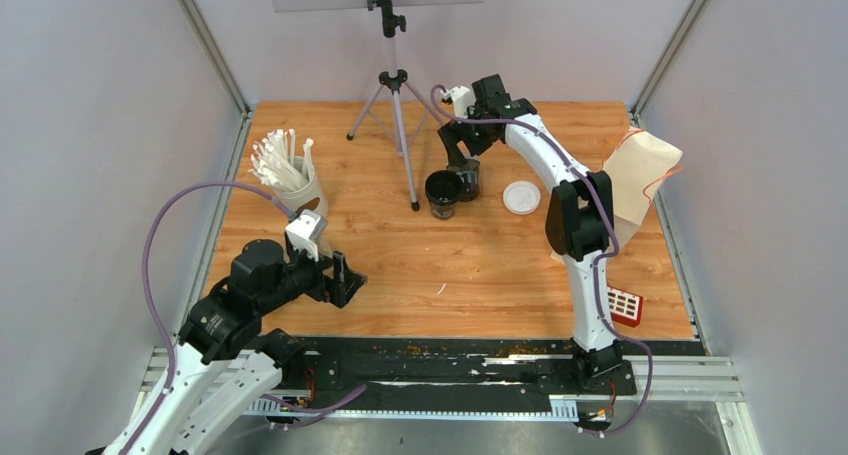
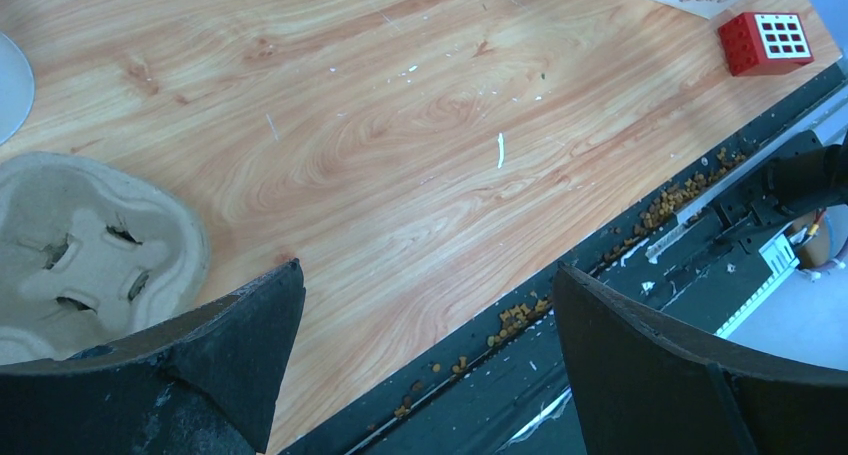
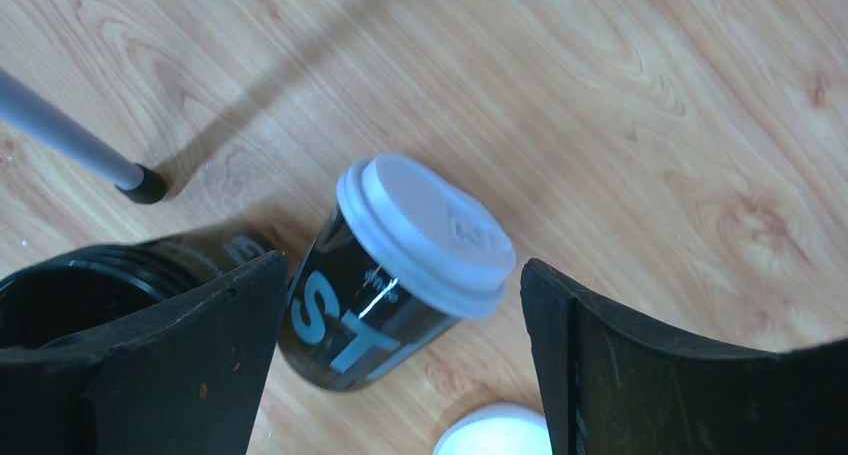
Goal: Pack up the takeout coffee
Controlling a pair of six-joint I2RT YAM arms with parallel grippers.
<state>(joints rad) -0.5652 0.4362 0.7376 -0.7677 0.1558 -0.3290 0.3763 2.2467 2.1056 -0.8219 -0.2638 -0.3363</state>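
A black takeout coffee cup with pale letters and a white lid stands on the wooden table, leaning in the right wrist view. My right gripper is open above it: in its view, the left finger is close to the cup's side, and a gap shows at the right finger. Next to it stands a second black cup with no lid. A loose white lid lies to its right. My left gripper hangs open and empty over the table's near edge, beside the brown pulp carrier tray.
A white cup of straws stands at the left. A tripod stands at the back, one leg ending near the cups. A paper bag lies at the right edge, and a red box at the front right.
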